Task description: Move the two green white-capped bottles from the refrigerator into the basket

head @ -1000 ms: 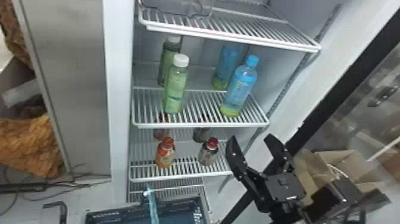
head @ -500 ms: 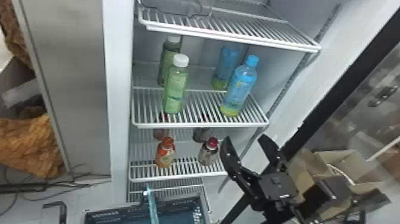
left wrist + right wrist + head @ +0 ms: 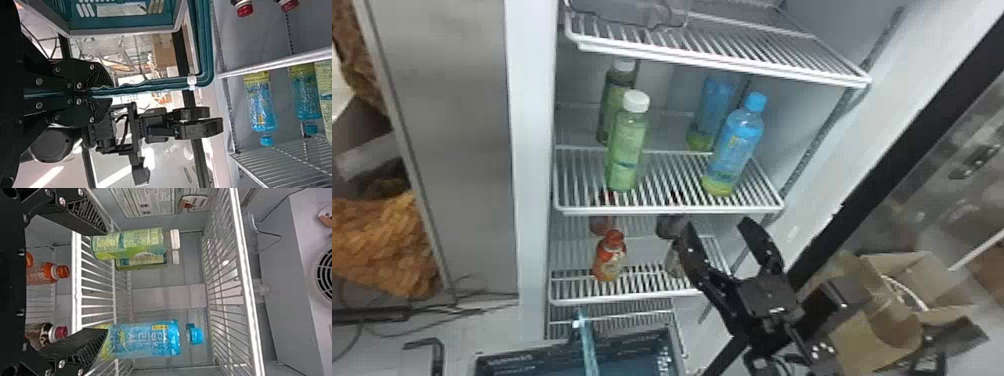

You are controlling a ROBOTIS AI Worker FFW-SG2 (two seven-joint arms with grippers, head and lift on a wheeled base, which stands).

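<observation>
In the head view, green bottles (image 3: pixel 627 150) stand upper left, the spread right gripper (image 3: pixel 717 226) lower right; the left gripper (image 3: pixel 111 93) pinches the basket handle (image 3: pixel 156 82).

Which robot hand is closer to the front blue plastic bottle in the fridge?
Right. The right hand is open, just below that bottle in the head view; the left hand is farther off, closed on the blue-green plastic basket handle.

Bottles (image 3: pixel 627 150) on a refrigerator shelf (image 3: pixel 672 210), two behind two, basket (image 3: pixel 632 338) lower in front.
</observation>
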